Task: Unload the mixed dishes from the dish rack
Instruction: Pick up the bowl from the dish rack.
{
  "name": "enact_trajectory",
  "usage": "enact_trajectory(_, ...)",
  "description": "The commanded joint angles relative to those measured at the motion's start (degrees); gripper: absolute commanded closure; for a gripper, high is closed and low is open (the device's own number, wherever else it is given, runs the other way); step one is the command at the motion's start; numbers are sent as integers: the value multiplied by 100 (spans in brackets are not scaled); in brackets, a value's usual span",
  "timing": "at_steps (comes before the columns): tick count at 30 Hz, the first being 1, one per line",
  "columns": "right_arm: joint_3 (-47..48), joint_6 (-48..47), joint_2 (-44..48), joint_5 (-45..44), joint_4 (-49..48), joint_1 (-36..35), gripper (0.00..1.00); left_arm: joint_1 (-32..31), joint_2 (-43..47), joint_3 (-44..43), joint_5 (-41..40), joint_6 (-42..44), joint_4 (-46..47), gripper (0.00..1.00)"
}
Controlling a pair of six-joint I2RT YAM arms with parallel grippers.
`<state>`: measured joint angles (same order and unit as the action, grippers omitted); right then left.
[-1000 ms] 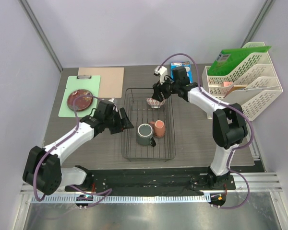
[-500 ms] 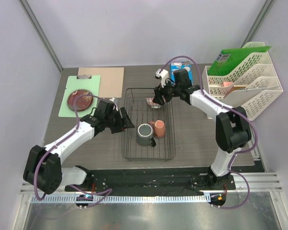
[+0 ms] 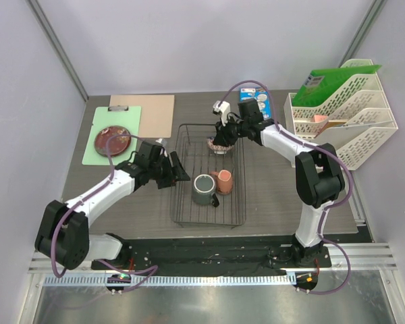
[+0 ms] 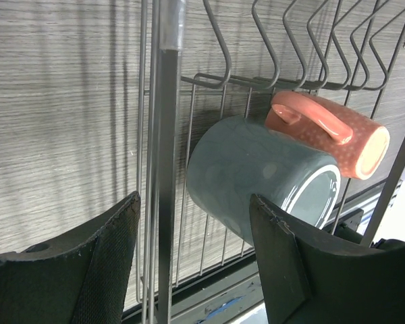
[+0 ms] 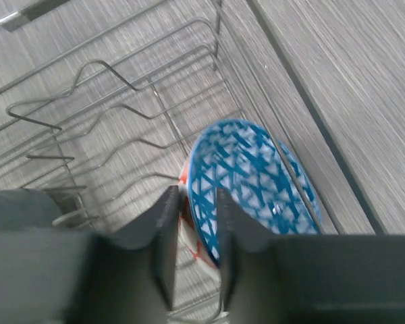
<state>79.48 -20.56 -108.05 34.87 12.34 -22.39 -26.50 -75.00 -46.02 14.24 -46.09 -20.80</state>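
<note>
Right gripper (image 5: 196, 202) pinches the patterned bowl's (image 5: 250, 182) rim at the dish rack's (image 3: 175, 177) 12 o'clock. Left gripper (image 4: 194, 202) gapes empty, its finger hiding part of the grey-green mug (image 4: 256, 169).

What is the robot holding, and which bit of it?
The right hand pinches the patterned bowl by its rim. The left hand is open, holding nothing.

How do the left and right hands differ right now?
The left hand is open and empty; the right hand is pinched on the rim of the bowl, one finger inside, one outside. The left hand sits at the left side of the dish rack, facing the mug and pink cup; the right hand is at its far end. Both are dark two-finger hands, down at the rack.
</note>
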Motion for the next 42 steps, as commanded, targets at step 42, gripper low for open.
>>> enact_trajectory(42,217,3047,187,2287,-2366,1184,99,-13,-340,-294,149,-252,498,38)
